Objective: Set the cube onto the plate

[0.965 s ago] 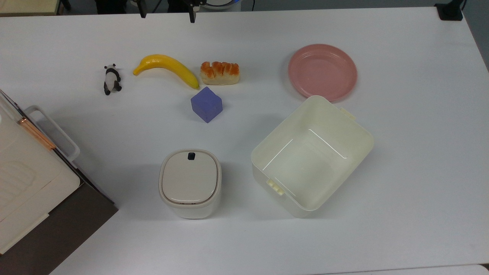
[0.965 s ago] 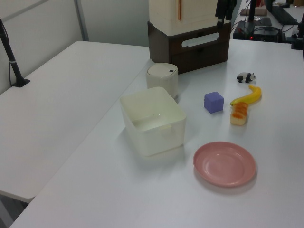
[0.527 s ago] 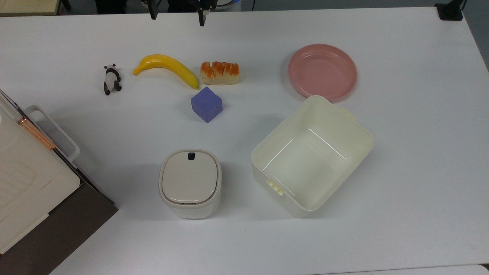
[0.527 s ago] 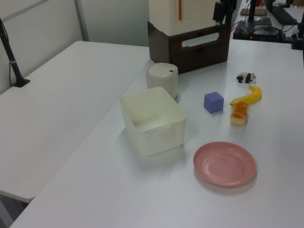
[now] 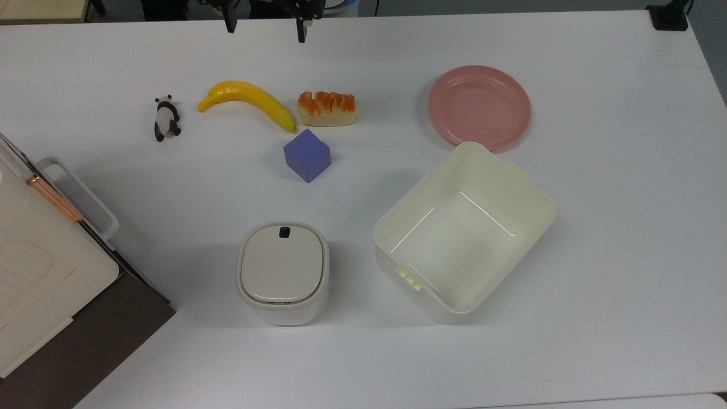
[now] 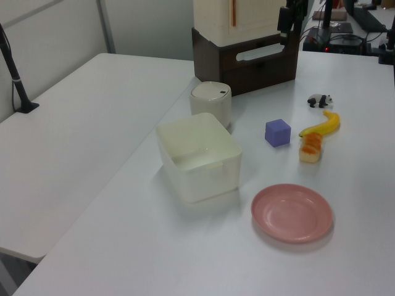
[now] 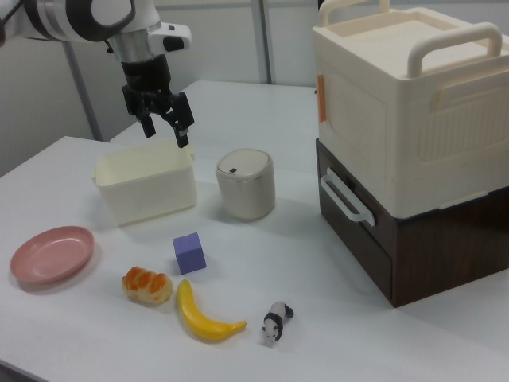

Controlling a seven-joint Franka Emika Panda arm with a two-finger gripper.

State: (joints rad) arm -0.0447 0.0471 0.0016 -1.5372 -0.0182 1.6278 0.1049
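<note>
Over the last second the empty, spread-fingered gripper [image 5: 264, 25] has edged inward from the top view's twelve o'clock edge toward the small matte blue-purple cube [image 5: 307, 155], which sits untouched on the white tabletop [image 5: 596, 255], with the round pink plate [image 5: 480, 107] at its two o'clock.

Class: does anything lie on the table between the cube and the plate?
Nothing visible does. In the top view, bare table separates the cube from the plate; the tub's corner sits just below that line, near the plate's rim.
</note>
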